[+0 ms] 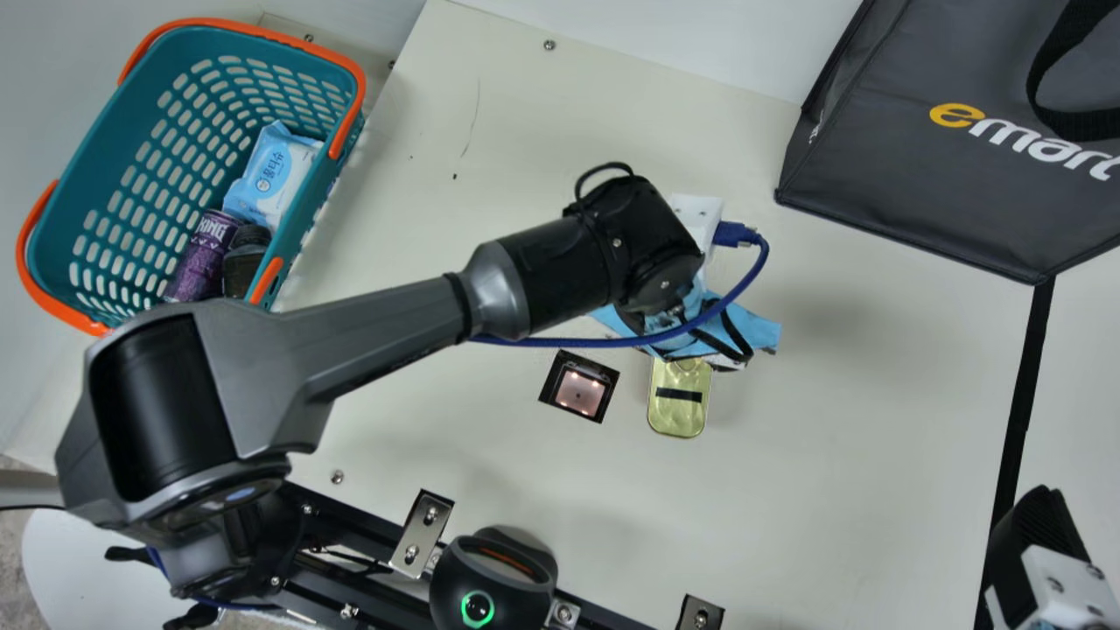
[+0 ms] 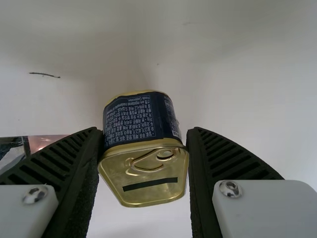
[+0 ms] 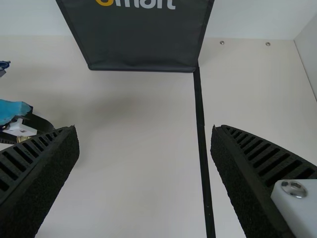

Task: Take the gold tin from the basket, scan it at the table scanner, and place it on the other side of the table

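Observation:
In the main view my left gripper point(image 1: 713, 341) is mostly hidden under its wrist, at the upper end of the gold tin point(image 1: 681, 404). The tin is just right of the table scanner point(image 1: 579, 391), not over its window. My left gripper point(image 2: 144, 133) is shut on the gold tin point(image 2: 143, 173) in the left wrist view, a finger against either side, the pull-ring end facing the camera. My right gripper point(image 1: 1037, 538) is at the main view's lower right corner; in its wrist view the right gripper point(image 3: 144, 130) stands open, nothing between its fingers.
The teal basket point(image 1: 122, 175) at the upper left holds a blue wipes pack point(image 1: 273, 175), a purple can point(image 1: 203, 258) and a dark item. A dark grey bag point(image 1: 875, 157) stands upper right, above a black line point(image 1: 1019, 402) on the table. A round black device point(image 1: 492, 582) is at the near edge.

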Robot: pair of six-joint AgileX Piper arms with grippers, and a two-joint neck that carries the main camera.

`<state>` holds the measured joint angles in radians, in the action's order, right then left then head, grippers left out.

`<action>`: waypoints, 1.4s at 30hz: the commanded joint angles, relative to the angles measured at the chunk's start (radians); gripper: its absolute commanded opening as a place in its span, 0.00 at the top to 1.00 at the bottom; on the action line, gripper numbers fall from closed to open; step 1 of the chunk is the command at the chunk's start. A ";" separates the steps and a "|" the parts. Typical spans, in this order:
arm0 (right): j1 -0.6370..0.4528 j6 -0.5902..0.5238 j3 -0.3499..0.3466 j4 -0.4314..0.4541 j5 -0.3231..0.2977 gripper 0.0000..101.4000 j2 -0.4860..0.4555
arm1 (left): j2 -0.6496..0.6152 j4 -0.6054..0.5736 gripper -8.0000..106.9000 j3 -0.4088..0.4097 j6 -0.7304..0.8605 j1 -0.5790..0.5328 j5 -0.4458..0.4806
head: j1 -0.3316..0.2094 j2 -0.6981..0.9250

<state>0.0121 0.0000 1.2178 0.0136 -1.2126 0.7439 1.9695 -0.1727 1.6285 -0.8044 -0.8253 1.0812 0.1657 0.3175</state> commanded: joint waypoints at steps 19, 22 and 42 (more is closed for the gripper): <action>0.000 0.000 0.000 0.000 0.000 0.06 0.000 | 0.041 0.065 0.45 0.008 -0.073 -0.015 -0.035 | -0.027 0.004; 0.000 0.000 0.000 0.000 0.000 0.06 0.000 | 0.041 0.071 0.36 0.007 -0.075 -0.014 -0.042 | -0.027 0.004; 0.000 0.000 0.000 0.000 -0.001 0.06 0.000 | -0.195 0.072 0.15 -0.160 0.111 0.077 -0.138 | -0.027 0.004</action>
<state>0.0121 0.0000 1.2178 0.0136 -1.2135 0.7439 1.8182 -0.0922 1.5000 -0.7351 -0.7689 0.9568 0.1657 0.3191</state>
